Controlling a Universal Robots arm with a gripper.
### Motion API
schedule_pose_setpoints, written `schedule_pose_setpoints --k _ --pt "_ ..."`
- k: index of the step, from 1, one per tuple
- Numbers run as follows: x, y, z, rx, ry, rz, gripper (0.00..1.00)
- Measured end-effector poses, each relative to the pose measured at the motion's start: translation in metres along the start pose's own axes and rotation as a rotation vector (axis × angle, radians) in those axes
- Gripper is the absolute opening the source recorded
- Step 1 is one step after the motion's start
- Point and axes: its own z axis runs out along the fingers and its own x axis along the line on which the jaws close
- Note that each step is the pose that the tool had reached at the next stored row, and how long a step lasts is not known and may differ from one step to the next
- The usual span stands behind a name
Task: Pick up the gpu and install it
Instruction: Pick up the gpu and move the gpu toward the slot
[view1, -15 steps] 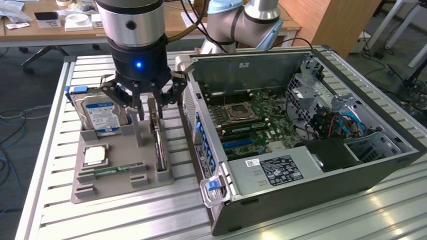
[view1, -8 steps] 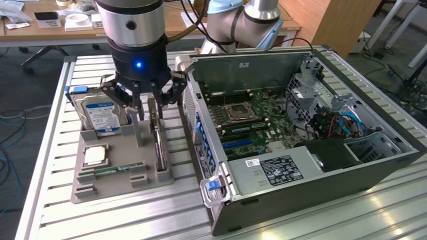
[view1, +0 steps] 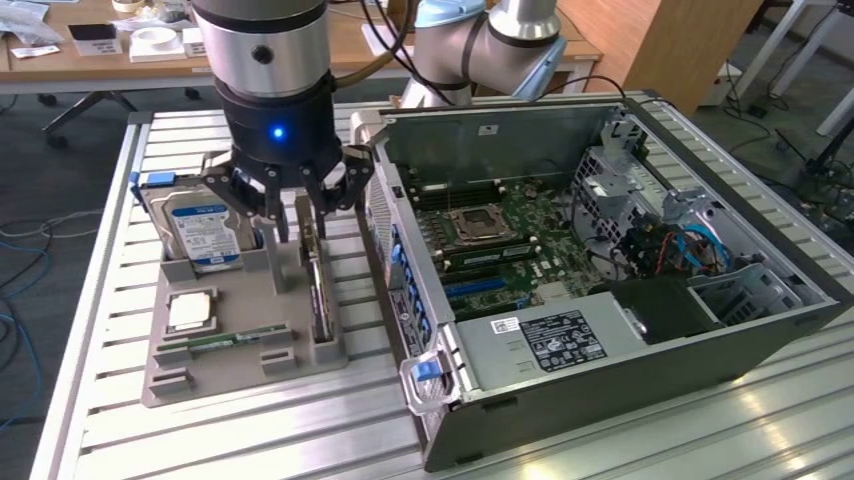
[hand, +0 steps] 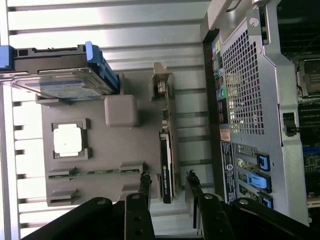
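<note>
The gpu (view1: 318, 292) (hand: 166, 150) stands on its edge in a slot of the grey holder tray (view1: 227, 375) (hand: 132, 147). It is a thin green card with a black block on one face and a silver bracket at its far end. My gripper (view1: 300, 222) (hand: 168, 184) hangs over the card. Its black fingers (hand: 145, 185) straddle the card, with a gap on each side. The gripper is open and holds nothing.
On the same tray are a silver hard drive (view1: 200, 235) (hand: 60, 82) with a blue label, a CPU (view1: 191, 312) (hand: 70, 140) and a RAM stick (view1: 234, 338) (hand: 95, 172). The open computer case (view1: 747, 330) (hand: 250, 100) lies close beside the tray, on the exterior view's right, on a slatted metal table.
</note>
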Motion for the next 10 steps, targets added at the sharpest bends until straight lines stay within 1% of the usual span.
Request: schedule_pose_setpoints --k 3,10 --pt "0.0001 -0.0003 0.0022 0.0 0.0001 0.0 0.42" --pt "0.0 -0.0003 0.0025 -0.0001 0.0 0.0 0.42"
